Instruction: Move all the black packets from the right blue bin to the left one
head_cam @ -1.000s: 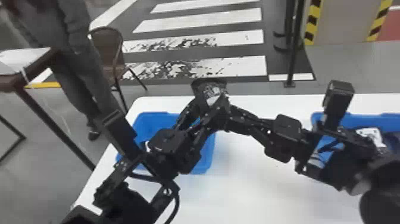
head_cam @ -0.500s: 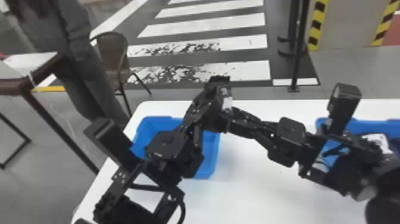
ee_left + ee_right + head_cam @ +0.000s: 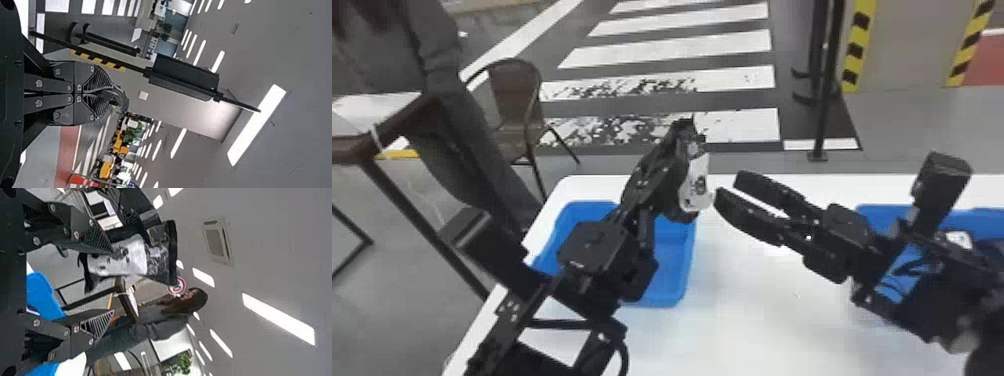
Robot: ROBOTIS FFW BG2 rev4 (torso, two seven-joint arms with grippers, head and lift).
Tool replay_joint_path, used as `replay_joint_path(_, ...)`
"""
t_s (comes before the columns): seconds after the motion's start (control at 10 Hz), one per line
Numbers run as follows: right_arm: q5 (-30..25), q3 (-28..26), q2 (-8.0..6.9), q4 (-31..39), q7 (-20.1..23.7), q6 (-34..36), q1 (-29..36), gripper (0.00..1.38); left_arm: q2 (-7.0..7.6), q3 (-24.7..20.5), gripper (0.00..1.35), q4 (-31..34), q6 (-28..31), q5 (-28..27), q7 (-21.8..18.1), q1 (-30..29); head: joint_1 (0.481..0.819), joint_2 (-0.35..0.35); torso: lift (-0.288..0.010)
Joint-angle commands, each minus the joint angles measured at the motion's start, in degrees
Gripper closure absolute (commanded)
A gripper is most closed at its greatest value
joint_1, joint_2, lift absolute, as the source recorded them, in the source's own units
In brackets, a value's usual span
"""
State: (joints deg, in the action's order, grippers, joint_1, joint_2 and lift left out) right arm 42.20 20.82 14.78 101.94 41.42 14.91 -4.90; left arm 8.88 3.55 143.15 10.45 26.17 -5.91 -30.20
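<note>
My left gripper (image 3: 659, 172) is over the left blue bin (image 3: 677, 270), shut on a black packet with a white label (image 3: 697, 185). To the packet's right, my right gripper (image 3: 730, 188) stands open, its fingertips pointing at it across a small gap. In the left wrist view the left gripper (image 3: 102, 94) has its fingers together, with the packet's dark edge (image 3: 119, 100) at their tips. From the right wrist, the packet (image 3: 129, 258) appears beyond the right gripper (image 3: 105, 282), whose fingers are spread with nothing between them.
The right blue bin (image 3: 874, 212), partly behind the right arm, holds something with a white label (image 3: 957, 239). Both bins stand on a white table (image 3: 747, 320). A chair (image 3: 517, 95) and a dark side table (image 3: 397, 125) are beyond its left edge.
My right gripper, earlier at the packet, has opened and backed off to the right. The packet stays with my left gripper, which has turned so the white label shows more.
</note>
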Motion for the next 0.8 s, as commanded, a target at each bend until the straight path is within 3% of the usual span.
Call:
replay_joint_path(0.0,0.0,-4.6,-0.37,0.9,-1.0,-0.4,2.4,0.05,-0.35,-1.4,1.22,-0.1,-2.4,-1.3,1.2,-0.6,0.637,0.236,-0.140)
replay_joint_path(0.2,-2.7,-10.9,-0.90,6.3,-4.7,-0.4,8.5,0.08,-1.23,-3.7,1.22,-6.5,-5.3,-8.7,4.2,0.8,0.620,0.211,-0.140)
replay_joint_path(0.5,-2.8,-13.7,-1.34,7.8,-5.3,-0.4,11.6,0.08,-1.93,-7.3,1.22,-28.6,-2.2,-24.8,5.2,11.5,0.663,0.203,-0.140)
replay_joint_path(0.6,-2.8,-13.9,-1.34,8.0,-5.3,-0.4,11.6,0.08,-1.85,-7.7,1.22,-35.1,-2.6,-27.3,5.6,15.2,0.687,0.223,-0.140)
replay_joint_path(0.7,-2.7,-13.9,-1.34,8.2,-5.3,-0.4,11.8,0.08,-1.76,-7.9,1.07,-40.6,-7.2,-30.3,7.4,17.7,0.695,0.242,-0.140)
